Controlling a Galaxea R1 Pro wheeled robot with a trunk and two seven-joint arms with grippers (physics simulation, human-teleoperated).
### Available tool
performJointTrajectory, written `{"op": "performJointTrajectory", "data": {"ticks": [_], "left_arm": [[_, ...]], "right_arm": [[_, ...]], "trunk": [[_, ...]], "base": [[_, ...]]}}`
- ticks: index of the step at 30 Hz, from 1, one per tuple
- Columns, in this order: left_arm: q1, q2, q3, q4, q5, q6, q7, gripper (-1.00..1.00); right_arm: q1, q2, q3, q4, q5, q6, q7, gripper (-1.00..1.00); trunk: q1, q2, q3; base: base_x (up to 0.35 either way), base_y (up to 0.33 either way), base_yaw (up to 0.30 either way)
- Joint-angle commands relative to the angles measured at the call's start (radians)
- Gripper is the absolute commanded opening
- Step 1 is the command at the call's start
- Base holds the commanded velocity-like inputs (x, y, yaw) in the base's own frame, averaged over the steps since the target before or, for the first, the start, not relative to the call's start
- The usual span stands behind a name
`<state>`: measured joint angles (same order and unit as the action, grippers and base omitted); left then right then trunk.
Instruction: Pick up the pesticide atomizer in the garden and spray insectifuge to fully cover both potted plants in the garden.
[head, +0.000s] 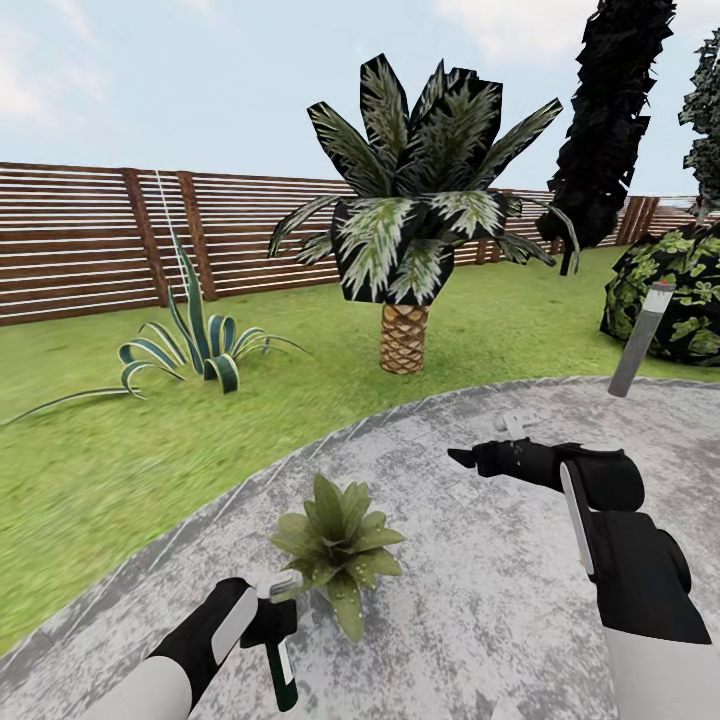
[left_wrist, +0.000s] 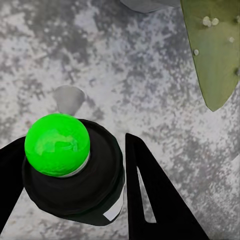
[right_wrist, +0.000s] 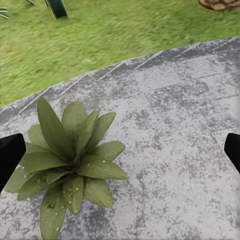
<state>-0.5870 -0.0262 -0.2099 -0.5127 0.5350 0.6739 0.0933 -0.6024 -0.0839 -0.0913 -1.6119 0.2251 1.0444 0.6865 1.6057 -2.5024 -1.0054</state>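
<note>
Green-bottled and green-tipped, the pesticide atomizer (head: 281, 668) is hanging in my left fingers (head: 272, 610), which are pinching it near its whitish trigger head, long axis running roughly up and down with the bottle end pointing at the stone. In the left wrist view I am seeing a bright green ball (left_wrist: 57, 144) seated on a dark round body (left_wrist: 75, 185) between my black fingers (left_wrist: 155, 200); I am judging this to be part of the atomizer seen end-on. Just beyond and slightly to the right of the left fingers, the potted plant (head: 336, 543) is sitting on the grey stone patio (head: 480, 610), near its edge by the lawn (head: 90, 470). Its nearest leaf is almost touching the spray head, so the left arm is clearly the closer one, and I am judging that the nozzle needs only to be aimed across the rosette. A few white specks of insectifuge (right_wrist: 68, 191) are dotting the near leaves, while the far leaves are looking mostly bare, so coverage seems partial. My right fingers (head: 478, 459) are hovering spread and empty over the patio, pointing toward the plant. Farther off, a striped agave (head: 195, 345), a palm (head: 405, 240) and the slatted fence (head: 80, 240) are standing.
</note>
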Motion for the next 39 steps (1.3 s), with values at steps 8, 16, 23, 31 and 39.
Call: {"op": "performJointTrajectory", "data": {"ticks": [8,16,23,31,39], "left_arm": [[0.001,-0.006,-0.001,-0.008,0.01,0.002,0.011,-1.0],[0.001,-0.006,0.001,-0.01,0.008,-0.023,0.012,-1.0],[0.001,-0.009,0.0,-0.01,0.01,-0.045,0.02,-1.0],[0.001,-0.053,0.0,-0.01,0.02,-0.062,0.025,-1.0],[0.001,-0.064,0.003,-0.01,0.022,-0.056,0.023,-1.0]], "right_arm": [[-0.003,0.003,0.001,-0.002,0.016,0.003,-0.001,1.0],[-0.001,0.006,0.002,-0.002,0.019,0.003,-0.004,1.0],[0.001,0.006,0.004,-0.002,0.017,0.003,-0.002,1.0],[0.001,0.006,0.006,-0.002,0.021,0.003,-0.004,1.0],[0.001,0.005,0.003,-0.001,0.018,0.003,-0.002,1.0]], "trunk": [[0.0,0.0,-0.001],[0.0,0.0,-0.001],[0.0,0.0,-0.001],[0.0,0.0,-0.001],[0.0,0.0,-0.001]], "base": [[0.0,0.0,0.0],[0.0,-0.056,0.0],[0.054,-0.341,0.005],[0.028,-0.343,0.152],[-0.183,-0.278,0.018]]}}
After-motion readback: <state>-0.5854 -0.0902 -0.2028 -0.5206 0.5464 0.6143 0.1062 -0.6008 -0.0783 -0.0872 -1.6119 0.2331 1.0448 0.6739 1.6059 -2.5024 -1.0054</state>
